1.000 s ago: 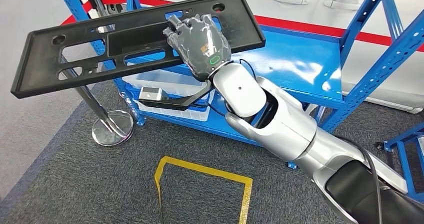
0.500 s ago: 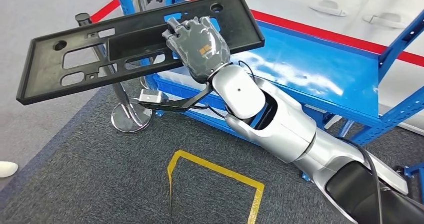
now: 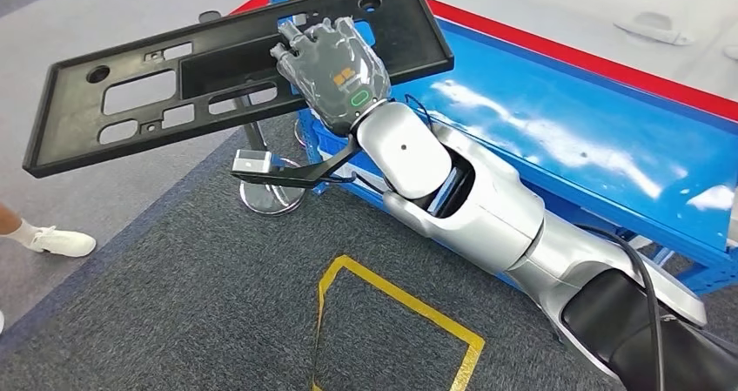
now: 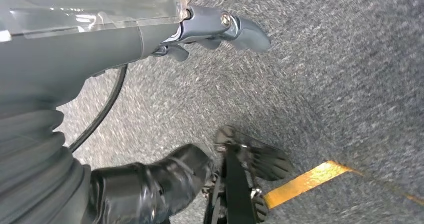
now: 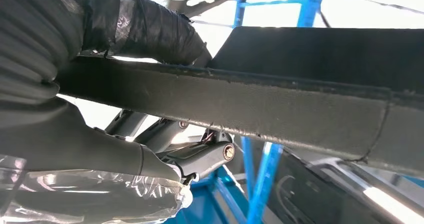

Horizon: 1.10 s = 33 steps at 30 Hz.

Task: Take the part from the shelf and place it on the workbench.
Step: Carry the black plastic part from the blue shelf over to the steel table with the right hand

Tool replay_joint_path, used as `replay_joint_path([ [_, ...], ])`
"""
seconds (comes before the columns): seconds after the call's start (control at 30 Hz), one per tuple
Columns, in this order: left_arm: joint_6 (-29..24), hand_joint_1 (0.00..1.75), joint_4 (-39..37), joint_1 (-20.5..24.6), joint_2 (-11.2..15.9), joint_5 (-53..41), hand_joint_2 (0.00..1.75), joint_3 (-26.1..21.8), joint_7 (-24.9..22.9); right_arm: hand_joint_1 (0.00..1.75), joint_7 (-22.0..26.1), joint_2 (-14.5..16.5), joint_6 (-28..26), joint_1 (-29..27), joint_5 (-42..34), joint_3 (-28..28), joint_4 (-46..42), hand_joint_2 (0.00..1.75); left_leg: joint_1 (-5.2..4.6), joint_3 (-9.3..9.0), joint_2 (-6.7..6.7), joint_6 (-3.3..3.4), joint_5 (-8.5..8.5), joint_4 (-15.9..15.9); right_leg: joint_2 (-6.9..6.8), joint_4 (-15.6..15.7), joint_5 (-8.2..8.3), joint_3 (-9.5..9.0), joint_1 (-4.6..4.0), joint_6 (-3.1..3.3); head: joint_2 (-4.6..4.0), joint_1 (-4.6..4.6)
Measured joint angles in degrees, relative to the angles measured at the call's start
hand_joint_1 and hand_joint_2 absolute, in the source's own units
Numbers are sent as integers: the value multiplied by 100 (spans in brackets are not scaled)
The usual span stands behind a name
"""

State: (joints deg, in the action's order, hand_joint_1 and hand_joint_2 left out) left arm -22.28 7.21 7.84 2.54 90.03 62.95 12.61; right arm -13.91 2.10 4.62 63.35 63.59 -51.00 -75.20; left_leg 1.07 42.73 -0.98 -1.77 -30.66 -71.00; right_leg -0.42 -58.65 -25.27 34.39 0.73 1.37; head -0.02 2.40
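Long black plastic panel with rectangular cut-outs and round corner holes (image 3: 174, 82): head view, held clear of any surface, tilted with its far end high, spanning from above the grey floor at left to above the corner of the glossy blue metal shelf (image 3: 557, 121). Gripped near its right-hand portion by the dark grey right hand (image 3: 335, 73), fingers curled over the panel's upper face, back of the hand toward the camera, green oval mark and orange patch visible on it. Silver right arm (image 3: 470, 208) stretched forward and leftward from lower right, wrist bent up toward the panel. Black bracket with a small grey box at its tip (image 3: 261, 165) projecting from the wrist below the panel. Dark grey carpet (image 3: 174, 304) beneath, yellow tape outline (image 3: 392, 299) on it. Chrome round-based stand (image 3: 271, 195) near the shelf corner. Person's white shoe (image 3: 61, 241) at left edge on the grey floor.

Left wrist view: left hand (image 4: 220, 32) hanging over the carpet, fingers loosely apart, nothing in them. Strip of yellow tape nearby.

Right wrist view: panel's rough black edge (image 5: 240, 102) running across close to the lens, clamped between thick thumb on one side and fingers (image 5: 200, 156) on the other. Blue shelf uprights (image 5: 270, 174) behind.
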Motion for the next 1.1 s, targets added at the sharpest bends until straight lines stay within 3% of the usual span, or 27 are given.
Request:
replay_joint_path([
  [0.07, -5, 0, 0, 2, 1, 0, 175, 11, -17, 175, -5, 0, 4, 1, -1, -13, 16, 175, 12, 136, 66, -26, -25, -293, -168, -19, -22, 2, -6, -2, 0, 2],
  [0.1, -9, 0, -1, -4, 4, 1, 175, 16, -26, 175, -6, 1, 6, 1, -1, -21, 21, 175, 14, 40, 93, -28, 109, -118, -242, -30, -36, 0, -6, -8, 0, 2],
  [0.17, -16, 0, -2, -12, 14, 2, 175, 20, -37, 175, -7, 7, 7, 5, -1, -32, 23, 175, 1, -351, 261, -13, 443, 624, -361, -53, -69, -13, -11, -36, 0, 3],
  [0.23, -19, 0, -2, -4, 22, 2, 175, 22, -40, 175, -8, 10, 6, 16, 0, -34, 25, 175, -47, -607, 435, 38, 570, 1120, -441, -71, -94, -21, -39, -70, 0, -1],
  [0.27, -19, 0, -2, 3, 23, 2, 175, 25, -42, 175, -8, 10, 7, 22, -1, -35, 27, 175, -69, -623, 447, 75, 560, 1176, -480, -74, -99, -20, -58, -85, 0, -8],
  [0.37, -28, 0, -2, 1, 25, 2, 175, 42, -51, 175, -9, 11, 8, 34, -4, -51, 36, 175, -73, -609, 261, 192, 604, 1202, -592, -75, -126, -37, -79, -150, 0, -33],
  [0.43, -35, 0, -2, -8, 26, 2, 175, 54, -56, 175, -13, 11, 7, 37, -9, -61, 38, 175, -47, -619, 153, 258, 634, 1236, -398, -257, -282, 29, -49, -207, 0, -40],
  [0.5, -37, 0, -2, -4, 27, 2, 175, 67, -58, 175, -20, 9, 7, 30, -14, -67, 45, 175, -37, -617, 49, 311, 653, 1248, -97, -891, -632, 315, -22, -231, 0, -53],
  [0.57, -36, 0, -2, 2, 32, 2, 175, 78, -58, 175, -25, 1, 8, 4, -17, -79, 65, 175, -40, -606, -79, 335, 660, 1242, 11, -1585, -883, 649, -19, -236, 0, -59],
  [0.6, -34, 0, -2, 1, 35, 2, 175, 84, -57, 175, -25, -3, 7, -10, -18, -87, 75, 175, -41, -604, -153, 337, 662, 1235, 26, -1693, -855, 709, -19, -234, 0, -59],
  [0.63, -32, 0, -2, 1, 39, 2, 175, 89, -56, 175, -26, -7, 6, -20, -18, -92, 84, 175, -41, -604, -230, 338, 662, 1225, 39, -1577, -720, 662, -16, -225, 0, -60],
  [0.67, -26, 0, -2, 1, 41, 2, 175, 93, -53, 175, -27, -8, 4, -24, -17, -96, 90, 175, -41, -606, -313, 335, 661, 1214, 82, -1268, -510, 522, -12, -209, 0, -61],
  [0.73, -13, 0, -2, 4, 41, 2, 175, 96, -46, 175, -31, -9, -1, -19, -15, -97, 96, 175, -41, -583, -465, 313, 660, 1181, 350, -529, -192, 187, 18, -174, 0, -55],
  [0.8, 1, 0, -2, 7, 42, 2, 175, 97, -38, 175, -35, -9, -4, -17, -14, -98, 101, 175, -24, -521, -596, 248, 685, 1171, 536, -187, -131, 32, 31, -159, 0, -53],
  [0.87, 15, 0, -6, -13, 55, 2, 175, 100, -31, 175, -37, -7, -5, -15, -11, -100, 110, 175, 5, -470, -718, 161, 728, 1198, 428, -133, -115, 8, 23, -132, 0, -62],
  [0.9, 24, 0, -8, -29, 52, 2, 175, 102, -28, 175, -37, 0, -5, -13, -9, -102, 114, 175, 1, -447, -667, 123, 717, 1184, 358, -101, -97, -4, 28, -105, 0, -60],
  [0.93, 34, 0, -10, -36, 50, 2, 175, 103, -25, 175, -37, 8, -5, -5, -7, -103, 118, 175, -10, -395, -529, 88, 654, 1090, 281, -68, -79, -19, 38, -72, 0, -38],
  [1.0, 55, 0, -11, -29, 35, 1, 175, 104, -16, 175, -38, 21, -5, 9, -5, -104, 122, 175, -25, -150, -134, 31, 358, 556, 124, -34, -62, -39, 37, -26, 0, 6],
  [1.03, 62, 0, -11, -19, 37, 1, 175, 104, -13, 175, -38, 21, -5, 13, -5, -104, 128, 175, -15, 27, -16, 6, 184, 174, 40, -33, -64, -39, 25, -12, 0, 23],
  [1.1, 71, 0, -11, -12, 37, 1, 175, 105, -9, 175, -37, 22, -4, 7, -5, -112, 143, 175, 1, 251, 61, -23, 43, -316, -130, -37, -77, -40, 10, -6, 0, 24],
])
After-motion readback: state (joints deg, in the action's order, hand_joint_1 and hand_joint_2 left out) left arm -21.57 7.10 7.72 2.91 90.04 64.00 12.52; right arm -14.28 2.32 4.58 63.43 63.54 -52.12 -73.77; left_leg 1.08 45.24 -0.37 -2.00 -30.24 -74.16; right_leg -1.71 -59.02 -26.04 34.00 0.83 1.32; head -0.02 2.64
